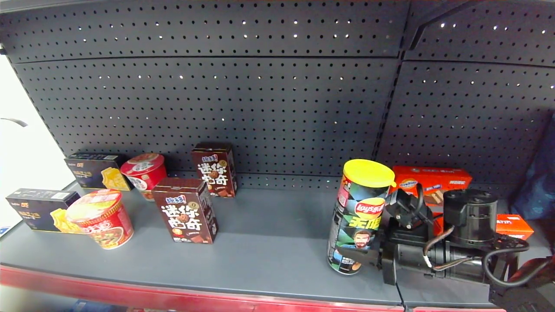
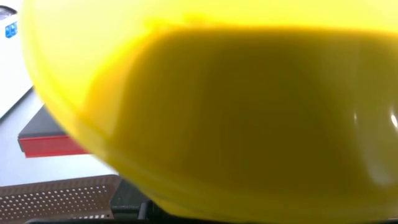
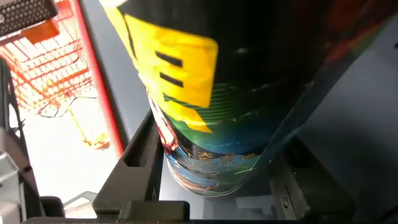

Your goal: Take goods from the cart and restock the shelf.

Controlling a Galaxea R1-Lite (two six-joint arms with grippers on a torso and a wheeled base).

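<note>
A tall chip can [image 1: 357, 216] with a yellow lid is held upright at the grey shelf [image 1: 269, 242], right of the middle. My right gripper [image 1: 356, 248] is shut on its lower half from the right side. In the right wrist view the can [image 3: 211, 112] sits between the two dark fingers [image 3: 134, 158]. A large yellow rounded object [image 2: 217, 112] lies very close to the left wrist camera. A red wire cart [image 3: 50, 81] stands below the shelf edge.
Two brown biscuit boxes [image 1: 185, 216], [image 1: 214, 169], two red noodle cups [image 1: 102, 219], [image 1: 144, 173] and two dark boxes [image 1: 41, 209], [image 1: 97, 171] stand at the left. Orange boxes [image 1: 433, 180], [image 1: 514, 225] sit behind the can. Bare shelf lies between the groups.
</note>
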